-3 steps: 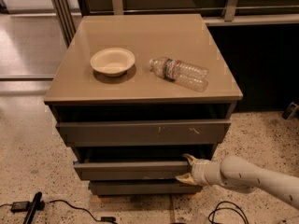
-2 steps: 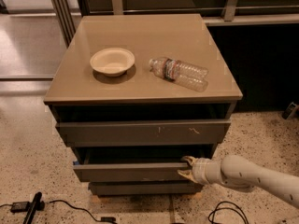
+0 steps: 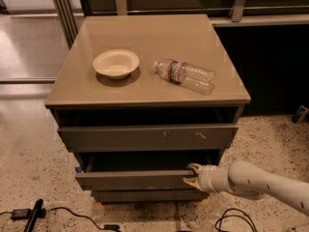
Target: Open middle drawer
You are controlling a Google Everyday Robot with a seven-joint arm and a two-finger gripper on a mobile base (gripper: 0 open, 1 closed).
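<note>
At the right end of the middle drawer (image 3: 135, 180), partly out beneath the top drawer (image 3: 145, 138), we see the gripper (image 3: 193, 175) seemingly clamped on its front. Pulling from 1 corner could skew and jam it.

Bowl and bottle on a tan worktop (image 3: 149, 33), speckled floor (image 3: 29, 153) around it.
A pale empty bowl (image 3: 116, 63) sits upright toward 9 o'clock on the worktop; a clear plastic water bottle (image 3: 186, 75) lies on its side toward 3 o'clock, near the bowl but apart, cap toward it. Below, the top drawer front (image 3: 145, 137) shows pale scratches. Black cables (image 3: 72, 211) trail over the floor at 7 o'clock, another loop (image 3: 231, 219) at 5 o'clock. The gripper (image 3: 191, 175) is at 5 o'clock, at the cabinet's front.
</note>
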